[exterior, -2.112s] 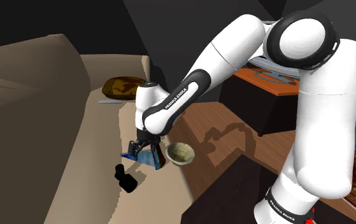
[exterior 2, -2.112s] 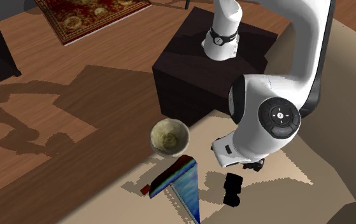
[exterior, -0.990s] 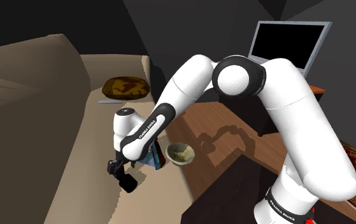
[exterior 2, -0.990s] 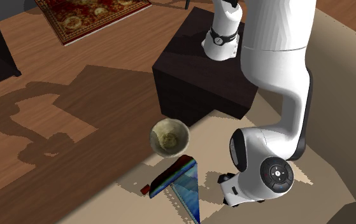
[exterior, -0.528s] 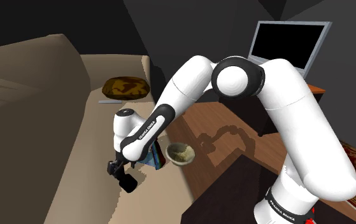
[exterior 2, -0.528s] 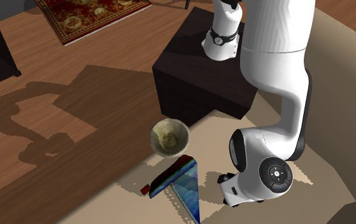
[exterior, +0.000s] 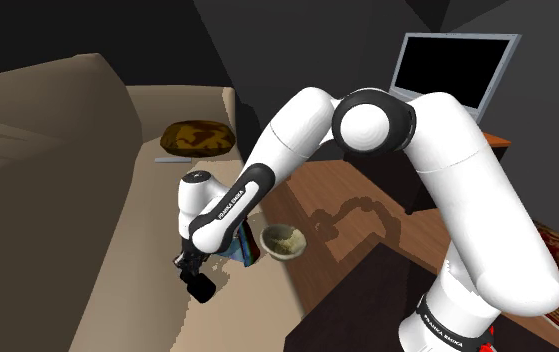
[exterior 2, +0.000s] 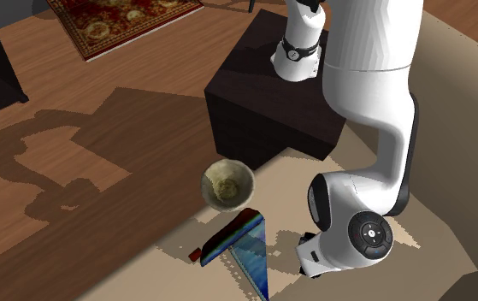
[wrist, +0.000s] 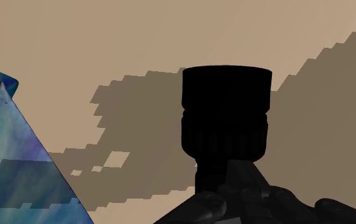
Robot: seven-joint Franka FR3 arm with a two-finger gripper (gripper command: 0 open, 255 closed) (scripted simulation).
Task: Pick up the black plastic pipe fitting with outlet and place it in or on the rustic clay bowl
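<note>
The scene is dim and warm, yet the white arm (exterior: 437, 180) shows evenly bright with no glare, and its shadow falls across the wooden floor (exterior 2: 143, 111) toward the second exterior view's left. On the beige surface (wrist: 138, 44) shadows have hard, stair-stepped edges. The black pipe fitting (wrist: 226, 118) is a flat silhouette without surface detail.

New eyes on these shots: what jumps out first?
The big white arm bends down over the beige surface, its gripper right at a black pipe fitting. Close by, a tan bowl sits near the surface's edge beside a blue toy sailboat.
</note>
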